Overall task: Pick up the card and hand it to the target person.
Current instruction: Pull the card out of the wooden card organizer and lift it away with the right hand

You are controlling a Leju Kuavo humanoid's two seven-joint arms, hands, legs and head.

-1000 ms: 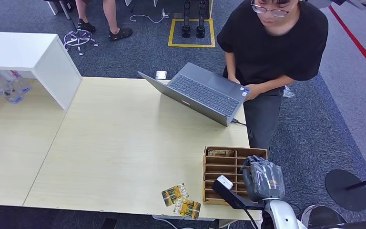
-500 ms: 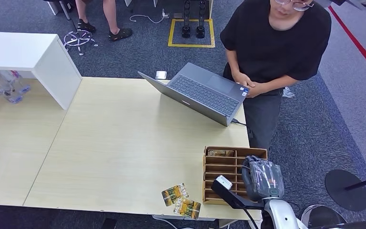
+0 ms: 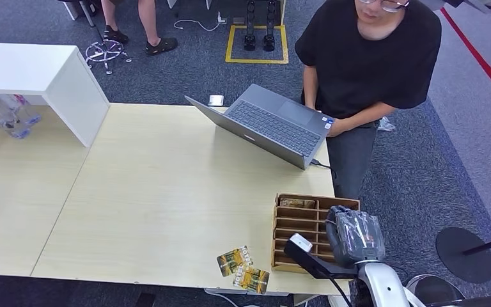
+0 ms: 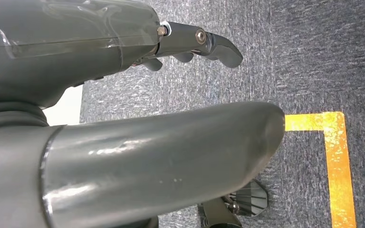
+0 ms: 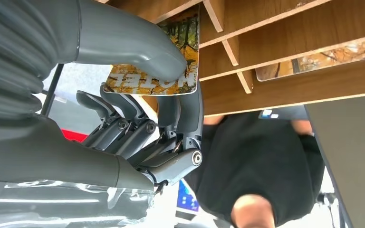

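A card [image 5: 157,71] printed with an autumn forest picture and the word HOTEL is pinched between the thumb and fingers of my right hand [image 5: 138,118]. Its far end still lies among the wooden dividers of the card rack [image 5: 275,52]. From the head view, my right hand [image 3: 355,236] hovers over the right side of the rack [image 3: 297,224] at the table's front right corner. The person [image 3: 367,57] in a black shirt stands beyond the table's right end, behind the laptop. My left hand [image 4: 123,142] hangs over grey carpet, fingers apart, holding nothing.
Two more cards [image 3: 235,259] [image 3: 252,279] lie on the table left of the rack, and another sits in its top slot [image 3: 296,204]. An open laptop [image 3: 268,125] stands at the far right of the table. A white shelf [image 3: 38,70] and bottles [image 3: 3,115] are at the far left.
The person has straightened up and shifted their hands at the laptop. My right hand has stayed at the rack, moving only slightly.
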